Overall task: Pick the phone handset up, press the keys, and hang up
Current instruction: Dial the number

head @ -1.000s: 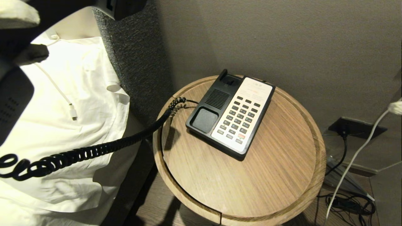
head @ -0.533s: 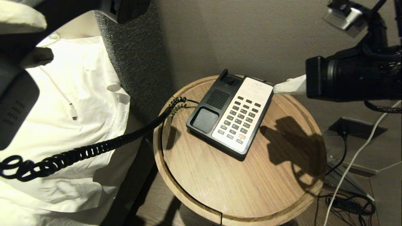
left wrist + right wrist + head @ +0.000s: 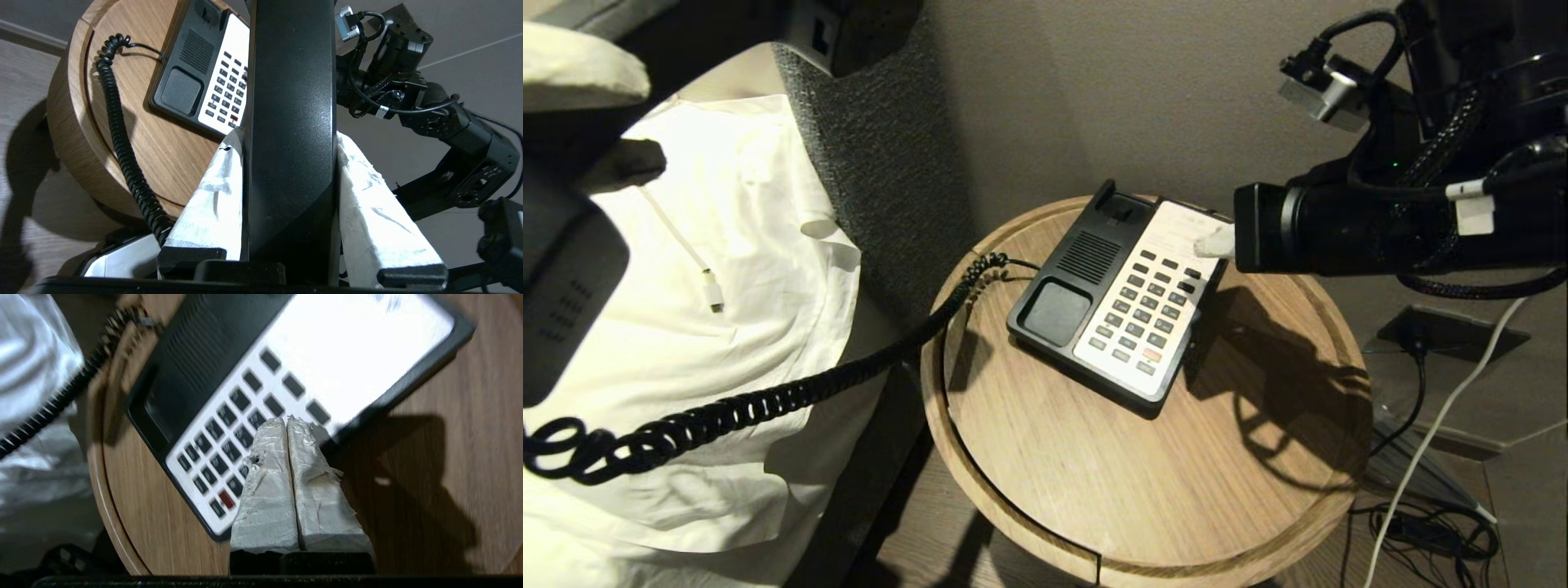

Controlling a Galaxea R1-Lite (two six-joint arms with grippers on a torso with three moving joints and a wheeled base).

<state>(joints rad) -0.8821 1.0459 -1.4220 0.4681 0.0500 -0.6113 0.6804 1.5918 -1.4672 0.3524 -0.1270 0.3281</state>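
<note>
- Long, curved, glossy black plastic phone handset [image 3: 291,122]: lifted off the phone and clamped between the two white-wrapped fingers [image 3: 208,204] of the left gripper [image 3: 286,143], one finger pressed against each side of the grip. In the head view its perforated end [image 3: 560,302] hangs at the far left, over the white bed linen [image 3: 743,269].
- Black coiled cord [image 3: 768,400]: runs from the handset across the linen to the left edge of the black phone base [image 3: 1066,282].
- Phone base: sits on the round, light wooden side table [image 3: 1143,457], towards the rear; its rest for the handset, with speaker grille and recessed pad, lies bare.
- Rows of small dark grey rectangular keys [image 3: 1147,310], with one red-orange key [image 3: 1150,354] in the near rows: set in the cream-white faceplate on the right half of the base.
- Right gripper [image 3: 287,421]: the arm reaches in from the right above the table; the two white-wrapped fingers [image 3: 269,477] are pressed together, holding nothing, with the tips over the upper right part of the keypad. Contact with a key cannot be judged.
- Shadow of the right arm: falls on the tabletop just right of the base.
- White cable with a plug [image 3: 712,292]: lies on the linen.
</note>
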